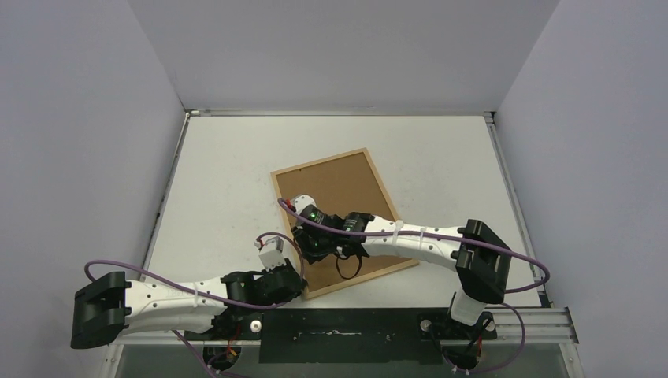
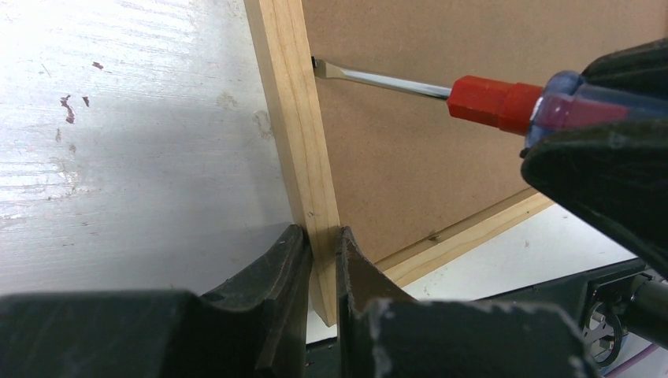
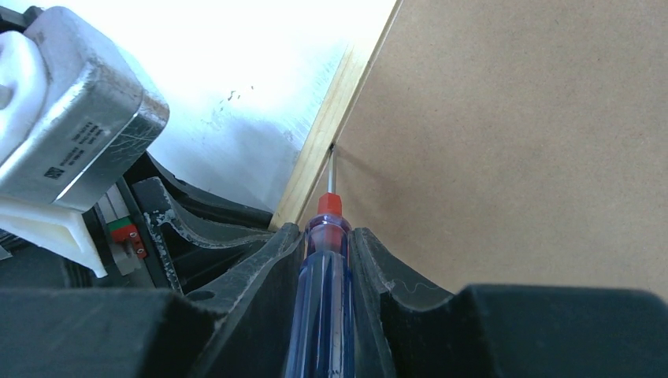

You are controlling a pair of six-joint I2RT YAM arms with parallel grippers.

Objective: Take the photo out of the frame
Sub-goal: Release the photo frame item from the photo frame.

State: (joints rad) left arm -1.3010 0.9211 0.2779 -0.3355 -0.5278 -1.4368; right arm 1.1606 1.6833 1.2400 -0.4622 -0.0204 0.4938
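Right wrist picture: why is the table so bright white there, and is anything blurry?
Right wrist view: glare washes the table out to white beside the frame, and the screwdriver between the jaws looks a bit soft, being very near the lens. Left wrist view: a grey shadow lies on the table beside the frame, and the near jaws are blurred.

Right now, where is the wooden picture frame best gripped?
Likely the thin light wooden picture frame by its narrow side rail near the corner, straddled from the near end as the left pincer does; the flat brown fibreboard backing panel offers nothing to pinch.
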